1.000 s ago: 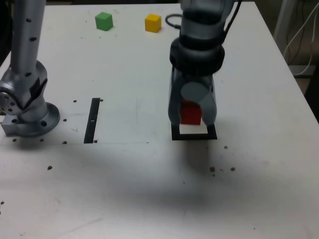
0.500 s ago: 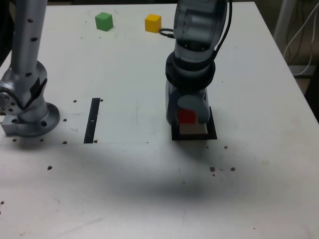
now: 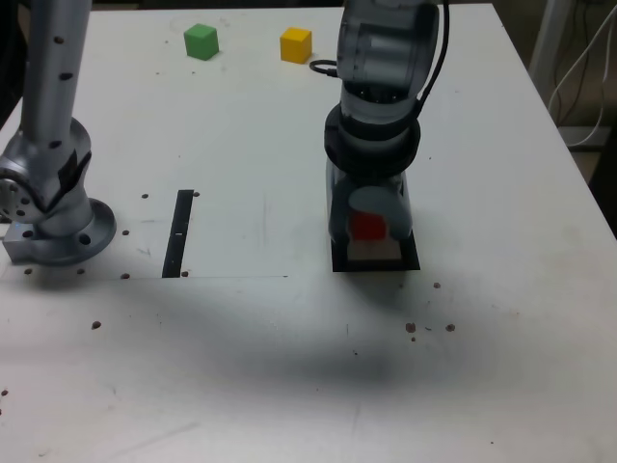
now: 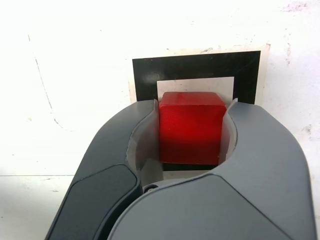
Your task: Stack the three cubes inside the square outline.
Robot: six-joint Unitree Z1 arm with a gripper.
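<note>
Wrist view: my grey gripper (image 4: 191, 131) clamps the small plain red cube (image 4: 190, 126) by opposite faces; it sits upright, square with the thick black square outline (image 4: 196, 64) beneath.

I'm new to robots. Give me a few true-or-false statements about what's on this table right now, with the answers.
1. The gripper is shut on the red cube. True.
2. The red cube is over the square outline. True.
3. The green cube is stacked on the yellow cube. False: they sit apart on the table.
4. The black strip touches the square outline. False: bare table separates them.
</note>
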